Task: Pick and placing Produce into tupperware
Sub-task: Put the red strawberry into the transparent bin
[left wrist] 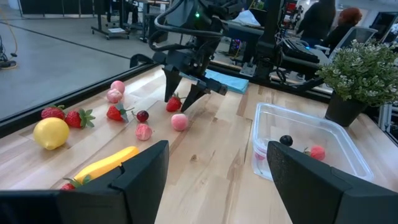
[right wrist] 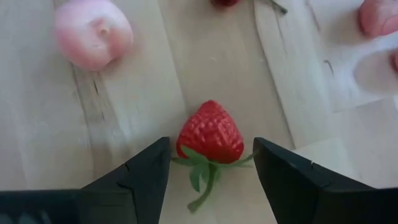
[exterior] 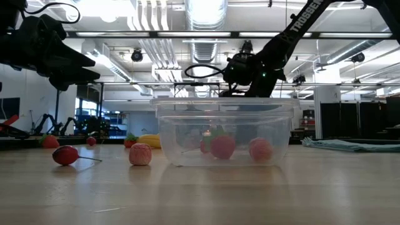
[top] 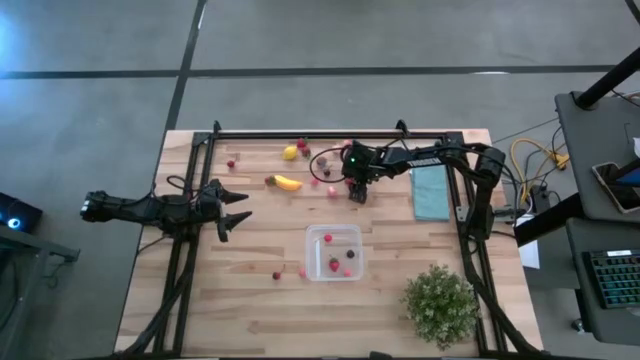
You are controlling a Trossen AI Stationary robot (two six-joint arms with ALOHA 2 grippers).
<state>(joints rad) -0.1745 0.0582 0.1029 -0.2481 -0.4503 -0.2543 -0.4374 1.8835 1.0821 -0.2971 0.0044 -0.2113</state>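
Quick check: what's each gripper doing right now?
Left gripper: open, empty, waiting at the table's left side.
Right gripper: open, fingers either side of a strawberry on the table, not yet gripping.

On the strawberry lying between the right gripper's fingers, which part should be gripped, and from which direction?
Grip the strawberry across its plump red body, coming straight down from above, as the right gripper is already placed with a finger on either side and gaps visible. The fruit lies flat on the table, its widest part beside the fingers; the thin green leaves and stem probably offer no firm hold.

Clear tupperware (top: 333, 251) holds few berries; produce (top: 288, 183) scattered nearby.
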